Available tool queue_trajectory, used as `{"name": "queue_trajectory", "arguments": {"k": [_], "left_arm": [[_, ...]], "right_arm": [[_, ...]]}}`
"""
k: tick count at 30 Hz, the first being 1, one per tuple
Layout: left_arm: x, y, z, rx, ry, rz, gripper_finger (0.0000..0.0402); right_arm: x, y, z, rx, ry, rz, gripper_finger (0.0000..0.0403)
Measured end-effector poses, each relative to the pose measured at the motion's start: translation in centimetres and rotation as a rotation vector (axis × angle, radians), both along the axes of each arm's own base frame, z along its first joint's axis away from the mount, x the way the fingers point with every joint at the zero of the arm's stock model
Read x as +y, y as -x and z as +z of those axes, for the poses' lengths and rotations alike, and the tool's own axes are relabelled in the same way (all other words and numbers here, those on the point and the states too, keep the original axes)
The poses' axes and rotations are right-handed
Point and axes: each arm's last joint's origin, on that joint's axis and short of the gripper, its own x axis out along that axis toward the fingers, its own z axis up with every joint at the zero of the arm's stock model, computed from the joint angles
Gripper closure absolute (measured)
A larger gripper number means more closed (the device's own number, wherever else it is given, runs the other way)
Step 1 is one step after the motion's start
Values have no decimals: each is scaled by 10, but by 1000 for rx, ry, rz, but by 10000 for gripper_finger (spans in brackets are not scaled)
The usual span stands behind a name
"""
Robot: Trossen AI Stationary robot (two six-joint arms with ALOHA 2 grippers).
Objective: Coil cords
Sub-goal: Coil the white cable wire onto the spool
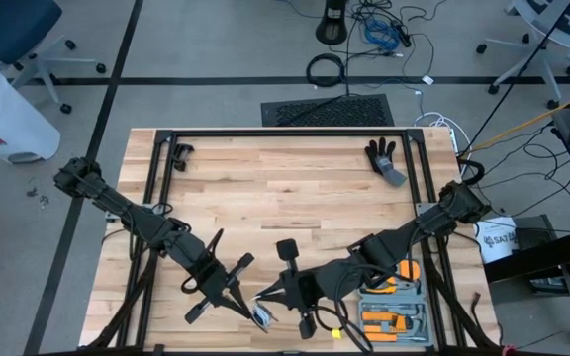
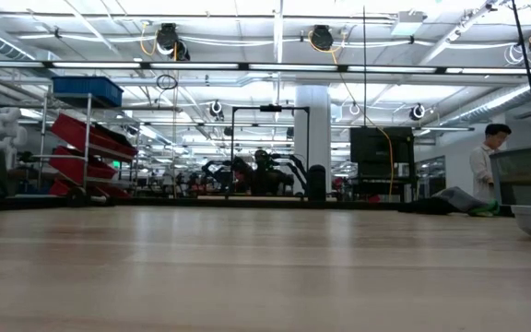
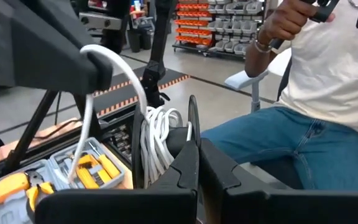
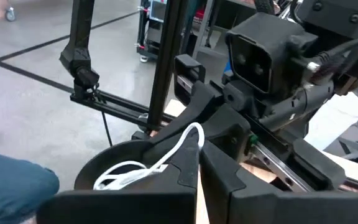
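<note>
White cord (image 3: 157,140) wound on reel (image 3: 191,121), both jaws closed on it

At the worktop's (image 1: 295,198) near edge, the reel (image 1: 262,314) is mostly hidden between the two hands and too small in the high view to read. In the left wrist view the white cord (image 3: 157,140) wound on it is partly masked by the left hand (image 3: 197,163); in the right wrist view the right hand (image 4: 199,167) covers where the cord ends. A seated person (image 3: 316,93) is cut off at the frame's edge. The tool tray (image 1: 394,309) runs past the picture's bottom.
</note>
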Motion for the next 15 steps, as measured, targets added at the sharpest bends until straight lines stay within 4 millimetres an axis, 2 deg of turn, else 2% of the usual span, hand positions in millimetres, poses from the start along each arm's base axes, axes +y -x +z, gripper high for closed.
{"name": "queue_trajectory", "arguments": {"k": [15], "left_arm": [[-1, 1, 8, -156, -44, -69, 400]], "right_arm": [[-3, -3, -8, 63, -35, -3, 403]]}}
